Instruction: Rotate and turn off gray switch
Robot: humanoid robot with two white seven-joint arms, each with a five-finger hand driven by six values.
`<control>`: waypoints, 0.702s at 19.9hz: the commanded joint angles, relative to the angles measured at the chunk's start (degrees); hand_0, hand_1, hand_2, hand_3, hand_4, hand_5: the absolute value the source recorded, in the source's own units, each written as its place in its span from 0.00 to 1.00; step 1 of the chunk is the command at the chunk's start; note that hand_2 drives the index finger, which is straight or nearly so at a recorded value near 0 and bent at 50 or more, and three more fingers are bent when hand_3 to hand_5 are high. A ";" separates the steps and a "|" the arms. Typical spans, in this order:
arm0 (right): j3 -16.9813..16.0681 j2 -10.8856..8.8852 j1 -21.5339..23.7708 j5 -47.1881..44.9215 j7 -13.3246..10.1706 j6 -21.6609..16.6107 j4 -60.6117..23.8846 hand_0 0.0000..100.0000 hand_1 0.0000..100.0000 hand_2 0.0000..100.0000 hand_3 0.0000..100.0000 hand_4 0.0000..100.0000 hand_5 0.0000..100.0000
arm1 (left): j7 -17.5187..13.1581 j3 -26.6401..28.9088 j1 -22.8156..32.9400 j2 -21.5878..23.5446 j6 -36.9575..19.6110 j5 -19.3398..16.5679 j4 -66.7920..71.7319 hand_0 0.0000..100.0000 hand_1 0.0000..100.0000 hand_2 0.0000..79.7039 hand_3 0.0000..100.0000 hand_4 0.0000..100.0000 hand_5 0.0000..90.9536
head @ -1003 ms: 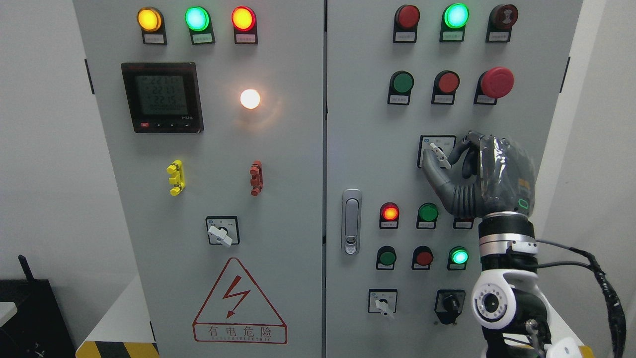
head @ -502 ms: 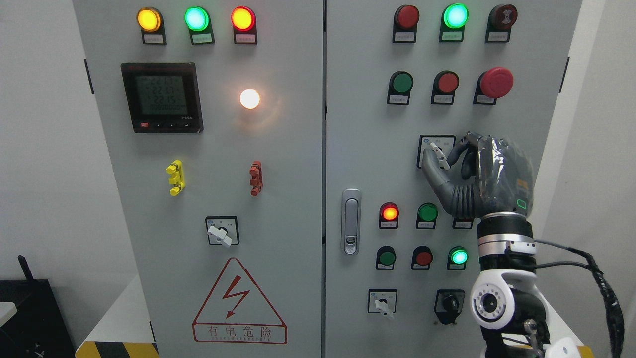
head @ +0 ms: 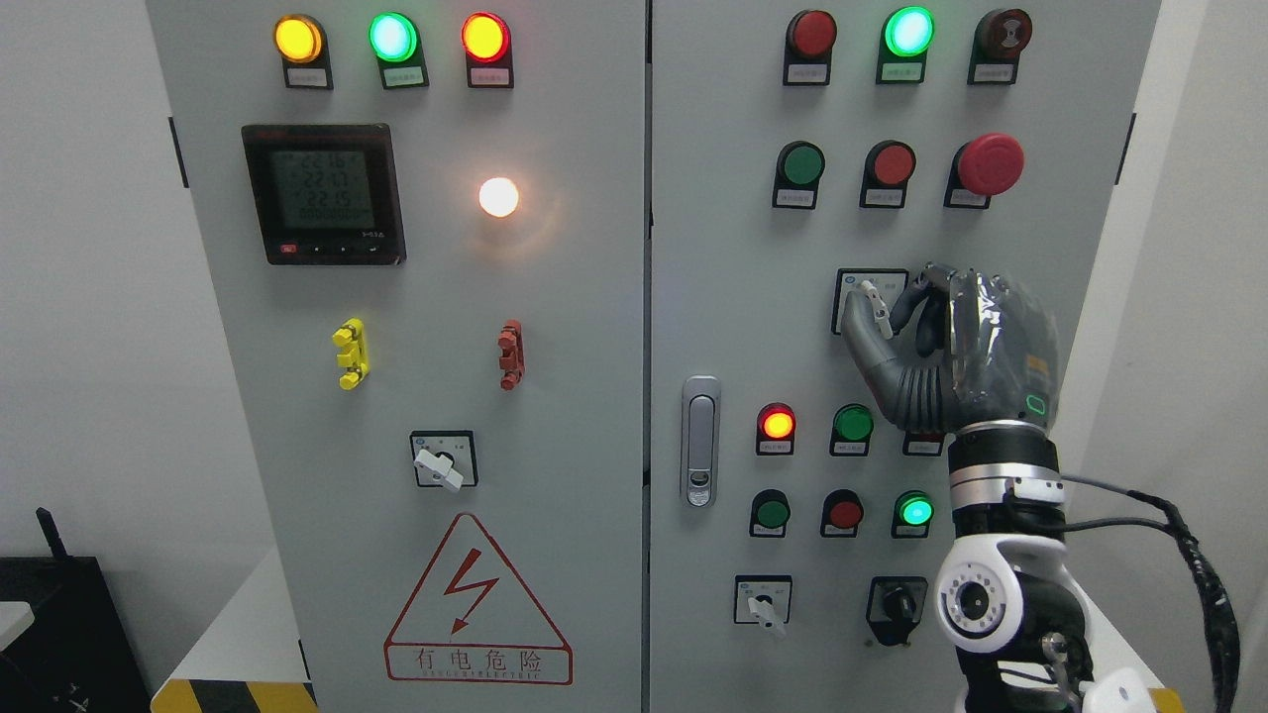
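The gray rotary switch [head: 873, 301] sits on its white-faced plate [head: 852, 281] in the middle of the cabinet's right door. Its pale lever tilts from upper left to lower right. My right hand [head: 881, 309] comes up from the lower right. The thumb [head: 860, 335] presses the lever from the lower left. The curled fingers [head: 909, 297] close on it from the right and hide the plate's lower right corner. The left hand does not show.
Around the switch are a red mushroom button [head: 989, 163] above, lit red [head: 777, 424] and green [head: 913, 511] lamps below, and a black knob [head: 897, 601] by my forearm. A door handle [head: 700, 441] is to the left. Similar gray selectors sit at the lower right door [head: 763, 601] and the left door [head: 443, 460].
My right hand has barely moved while staying on the switch. The lever stands a little more upright than before.
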 commanded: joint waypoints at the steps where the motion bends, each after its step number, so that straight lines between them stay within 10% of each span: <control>1: -0.01 0.03 0.00 -0.01 -0.11 0.04 0.31 0.51 0.35 0.72 0.99 0.94 1.00 | 0.09 -0.09 0.00 0.00 0.04 0.00 0.79 0.12 0.39 0.00 0.00 0.00 0.00; 14: -0.10 0.03 -0.17 0.08 -0.11 0.04 0.22 0.54 0.33 0.73 1.00 0.94 1.00 | 0.09 -0.09 0.00 0.00 0.04 0.00 0.79 0.12 0.39 0.00 0.00 0.00 0.00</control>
